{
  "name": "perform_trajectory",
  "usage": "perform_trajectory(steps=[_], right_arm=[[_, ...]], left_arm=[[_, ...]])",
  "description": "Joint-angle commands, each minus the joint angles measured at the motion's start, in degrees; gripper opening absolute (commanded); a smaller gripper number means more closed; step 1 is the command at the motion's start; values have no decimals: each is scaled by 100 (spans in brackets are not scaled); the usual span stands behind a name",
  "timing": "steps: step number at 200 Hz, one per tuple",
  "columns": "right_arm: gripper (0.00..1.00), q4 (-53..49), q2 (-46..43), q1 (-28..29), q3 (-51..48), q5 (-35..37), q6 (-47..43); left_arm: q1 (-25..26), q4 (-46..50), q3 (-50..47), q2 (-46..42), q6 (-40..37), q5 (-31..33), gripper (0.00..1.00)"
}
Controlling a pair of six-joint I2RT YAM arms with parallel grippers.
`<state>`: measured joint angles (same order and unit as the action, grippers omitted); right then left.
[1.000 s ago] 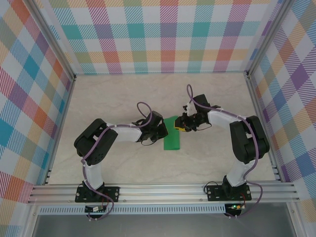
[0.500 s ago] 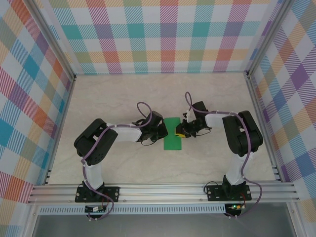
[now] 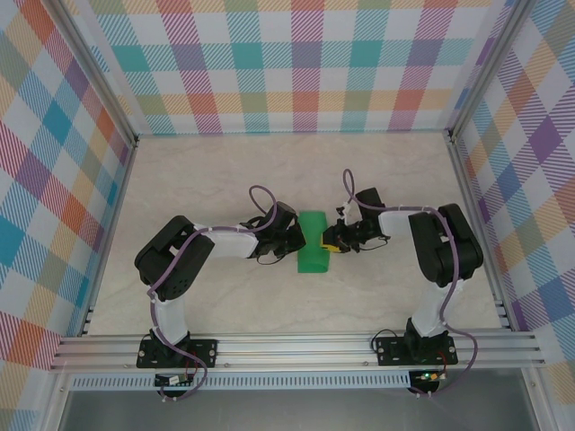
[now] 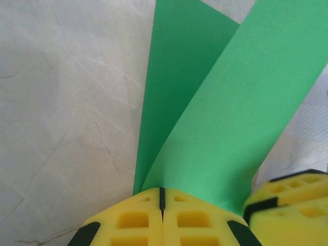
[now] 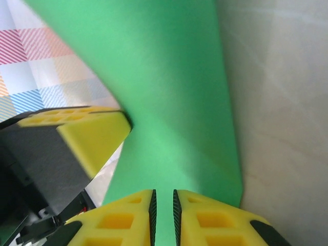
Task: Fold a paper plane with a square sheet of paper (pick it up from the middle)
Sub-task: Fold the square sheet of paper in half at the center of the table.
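The square sheet of paper (image 3: 313, 250) lies at the table's middle as a bright-green folded strip between both grippers. In the left wrist view its upper flap (image 4: 241, 97) rises off the lower layer (image 4: 179, 66). My left gripper (image 3: 300, 241) is shut, and its yellow tips (image 4: 162, 193) rest on the paper's left edge where the layers meet. At the paper's right edge, my right gripper (image 3: 331, 241) has its jaws a narrow slit apart (image 5: 164, 197). Green paper (image 5: 169, 97) shows through that slit and spreads under both fingers, not pinched between them.
The table (image 3: 207, 180) is pale marble-patterned. Checked walls (image 3: 305, 63) close it in at the back and sides. A metal rail (image 3: 296, 346) with both arm bases runs along the near edge. Purple cables loop over each arm.
My right gripper moved down and a little toward the near side along the paper's right edge. The paper's top end now looks wider and lifted. The left arm stayed put.
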<state>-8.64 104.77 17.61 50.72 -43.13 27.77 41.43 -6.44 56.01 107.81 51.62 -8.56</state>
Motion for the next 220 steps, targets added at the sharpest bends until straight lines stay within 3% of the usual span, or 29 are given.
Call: perform_trajectory(steps=[1,29,95,169,220], right_arm=[[19,-28,-493,-18,-171,-308,-228],[20,140,-420,82,-402,-409,-238],[19,-23,139,168,-492,358,-360],[20,-145,-717,385,-649,230,-482],[19,-66,-372,519,-957,774,-392]], left_arm=[[-20,499,-200,117,-82,56,3],[-13,478,-194,132,-73,56,2],[-3,492,-191,126,-70,56,2],[-1,517,-169,150,-93,49,2],[4,512,-169,162,-93,43,2]])
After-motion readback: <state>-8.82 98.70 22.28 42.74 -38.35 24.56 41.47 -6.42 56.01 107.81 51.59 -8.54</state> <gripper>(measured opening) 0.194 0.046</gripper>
